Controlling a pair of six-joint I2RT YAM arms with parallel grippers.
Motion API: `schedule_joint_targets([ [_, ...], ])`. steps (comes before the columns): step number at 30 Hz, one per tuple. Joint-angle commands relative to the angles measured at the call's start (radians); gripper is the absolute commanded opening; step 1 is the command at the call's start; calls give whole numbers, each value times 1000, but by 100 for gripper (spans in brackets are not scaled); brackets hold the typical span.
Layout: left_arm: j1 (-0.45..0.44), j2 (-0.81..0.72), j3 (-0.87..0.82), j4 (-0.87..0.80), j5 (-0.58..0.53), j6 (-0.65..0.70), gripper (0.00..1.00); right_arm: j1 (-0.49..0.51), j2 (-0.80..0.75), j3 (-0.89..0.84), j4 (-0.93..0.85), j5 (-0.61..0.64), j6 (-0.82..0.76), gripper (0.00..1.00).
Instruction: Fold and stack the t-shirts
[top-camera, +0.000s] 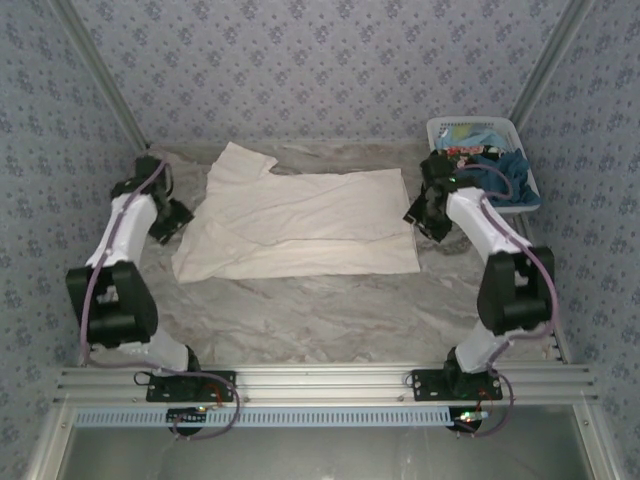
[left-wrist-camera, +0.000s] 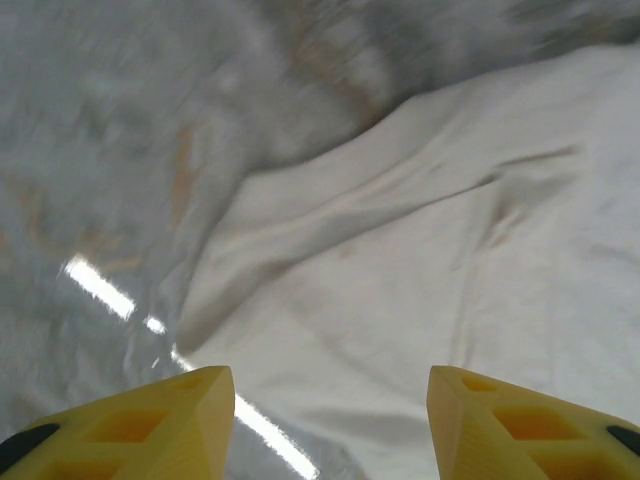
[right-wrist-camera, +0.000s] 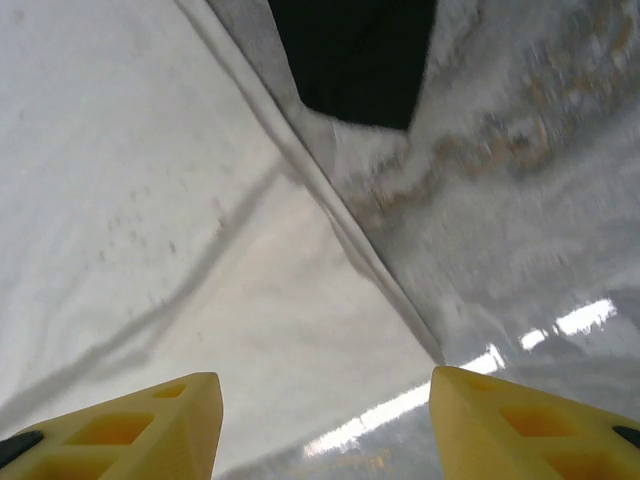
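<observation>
We are holding both pairs of jaws open at opposite edges of the off-white t-shirt on the counter, judging it light, limp and best pinched at its corners.

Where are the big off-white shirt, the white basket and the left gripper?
off-white t-shirt (top-camera: 310, 225): top view, middle of its spread body.
white basket (top-camera: 475, 121): top view, its far rim.
left gripper (left-wrist-camera: 328, 400): left wrist view, midway between its yellow fingertips.
</observation>
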Motion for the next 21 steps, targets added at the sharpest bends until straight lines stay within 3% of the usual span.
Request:
schedule_joint_targets([
  [1, 46, -8, -120, 7, 157, -84, 54, -9, -68, -164, 16, -106, -13, 59],
  [4, 70, 6, -168, 37, 203, -104, 53, -17, -115, -262, 62, -173, -10, 58],
  [8, 72, 38, -188, 29, 179, -94, 51, -42, -128, -331, 108, -216, -3, 57],
  [21, 72, 87, -249, 94, 71, -93, 43, -56, -60, -364, 198, -210, 23, 50],
])
